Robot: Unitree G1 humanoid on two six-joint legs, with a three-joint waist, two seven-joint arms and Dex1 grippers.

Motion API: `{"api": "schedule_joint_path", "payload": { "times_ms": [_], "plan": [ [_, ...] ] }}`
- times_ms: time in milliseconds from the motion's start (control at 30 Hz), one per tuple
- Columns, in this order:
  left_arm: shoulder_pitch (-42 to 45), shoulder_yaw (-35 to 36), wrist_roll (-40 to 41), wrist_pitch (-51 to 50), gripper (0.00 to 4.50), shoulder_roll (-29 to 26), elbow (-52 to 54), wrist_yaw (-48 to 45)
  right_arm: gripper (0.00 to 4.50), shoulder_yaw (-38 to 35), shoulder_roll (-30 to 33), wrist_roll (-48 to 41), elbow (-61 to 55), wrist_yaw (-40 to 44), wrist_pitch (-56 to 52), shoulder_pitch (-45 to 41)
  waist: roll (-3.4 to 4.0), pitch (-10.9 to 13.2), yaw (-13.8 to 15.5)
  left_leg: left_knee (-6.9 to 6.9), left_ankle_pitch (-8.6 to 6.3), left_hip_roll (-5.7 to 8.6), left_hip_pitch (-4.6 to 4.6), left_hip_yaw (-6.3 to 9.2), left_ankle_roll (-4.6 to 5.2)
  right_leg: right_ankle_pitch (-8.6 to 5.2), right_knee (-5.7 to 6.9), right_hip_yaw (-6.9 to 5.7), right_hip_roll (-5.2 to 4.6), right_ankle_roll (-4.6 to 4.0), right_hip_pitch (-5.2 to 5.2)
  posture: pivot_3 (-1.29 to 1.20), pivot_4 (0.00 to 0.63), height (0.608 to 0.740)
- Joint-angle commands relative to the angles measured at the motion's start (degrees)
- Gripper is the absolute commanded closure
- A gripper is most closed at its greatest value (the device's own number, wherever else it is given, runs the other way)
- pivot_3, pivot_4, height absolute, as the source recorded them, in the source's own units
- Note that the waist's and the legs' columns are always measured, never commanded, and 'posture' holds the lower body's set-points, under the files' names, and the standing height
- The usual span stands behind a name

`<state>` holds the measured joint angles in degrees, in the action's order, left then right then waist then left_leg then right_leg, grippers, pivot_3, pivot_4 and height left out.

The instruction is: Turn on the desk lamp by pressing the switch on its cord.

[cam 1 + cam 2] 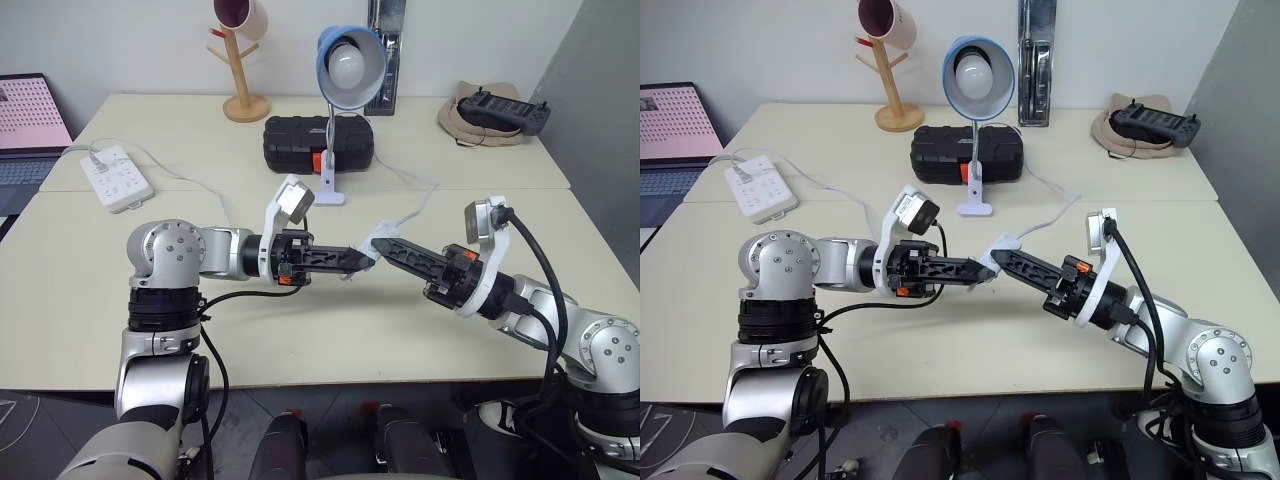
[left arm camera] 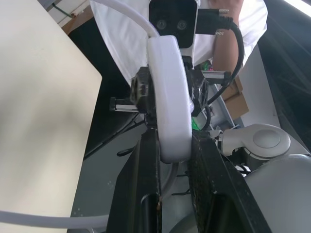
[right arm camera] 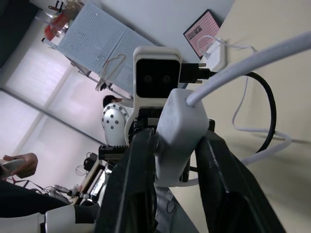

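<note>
The desk lamp (image 1: 350, 60) stands at the back centre of the table, its blue shade and white bulb facing me; I cannot tell whether the bulb glows. Its thin white cord (image 1: 415, 205) runs forward to the small white switch (image 1: 380, 238), which hangs above the middle of the table. My left gripper (image 1: 365, 257) reaches in level from the left and is shut on the switch (image 2: 168, 97). My right gripper (image 1: 385, 245) comes from the right, and its two black fingers are closing on the same switch (image 3: 177, 141), tip to tip with the left one.
A white power strip (image 1: 118, 177) lies at the left with a laptop (image 1: 30, 125) to its left. A black case (image 1: 315, 142) sits behind the lamp's base, a wooden mug tree (image 1: 243, 60) at the back, and a hat with a controller (image 1: 490, 112) at the back right.
</note>
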<state>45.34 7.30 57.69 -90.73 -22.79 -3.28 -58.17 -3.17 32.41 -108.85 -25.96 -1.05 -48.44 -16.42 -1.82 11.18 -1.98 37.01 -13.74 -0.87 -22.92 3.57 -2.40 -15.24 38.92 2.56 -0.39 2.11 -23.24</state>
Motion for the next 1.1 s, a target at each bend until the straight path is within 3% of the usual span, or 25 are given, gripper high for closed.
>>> {"api": "schedule_joint_path", "payload": {
  "times_ms": [33, 433, 500, 633, 1100],
  "plan": [
    [0.9, -0.3, 0.98, 0.91, 4.1, -0.38, 0.3, 0.47, 3.92, 0.26, 1.25, -0.5, -2.65, 0.6, -0.14, 0.47, 0.0, 0.0, 0.0, 0.0, 0.0, 0.0, 0.0, 0.0, 0.0, 0.0, 0.0, 0.0, 0.0, 0.0, 0.0, 0.0, 0.15, 0.74],
    [1.04, -0.82, 2.14, 1.53, 4.1, -0.68, -0.17, 1.1, 3.99, 1.3, 3.17, 0.33, -3.93, 2.15, -0.25, 1.42, 0.0, 0.0, 0.04, -0.01, 0.0, 0.0, -0.01, 0.01, 0.0, 0.0, -0.01, -0.01, 0.0, 0.0, 0.0, 0.0, 0.15, 0.74],
    [0.93, -0.9, 2.34, 1.56, 4.1, -0.85, -0.06, 1.12, 3.29, 1.32, 3.13, 0.23, -3.77, 2.04, 0.1, 1.3, 0.0, 0.0, 0.04, -0.01, 0.0, 0.0, -0.01, 0.0, 0.0, 0.0, -0.02, 0.0, 0.0, 0.0, 0.0, 0.0, 0.15, 0.74],
    [0.97, -0.92, 2.85, 1.6, 4.1, -1.04, -0.09, 1.57, 2.45, 1.56, 3.19, -0.26, -3.57, 1.58, 0.71, 1.05, 0.0, 0.0, 0.07, -0.02, 0.0, 0.0, -0.01, 0.01, 0.0, -0.01, -0.02, 0.0, 0.01, 0.0, -0.01, 0.0, 0.15, 0.74],
    [0.95, -1.01, 3.41, 1.6, 4.1, -1.29, 0.24, 2.01, 2.45, 1.46, 2.09, -3.6, -2.32, -0.03, 2.32, -0.05, 0.0, 0.0, 0.1, -0.02, 0.0, 0.0, -0.03, 0.0, 0.0, -0.01, -0.05, 0.0, 0.01, 0.0, -0.02, 0.0, 0.15, 0.74]
  ]
}}
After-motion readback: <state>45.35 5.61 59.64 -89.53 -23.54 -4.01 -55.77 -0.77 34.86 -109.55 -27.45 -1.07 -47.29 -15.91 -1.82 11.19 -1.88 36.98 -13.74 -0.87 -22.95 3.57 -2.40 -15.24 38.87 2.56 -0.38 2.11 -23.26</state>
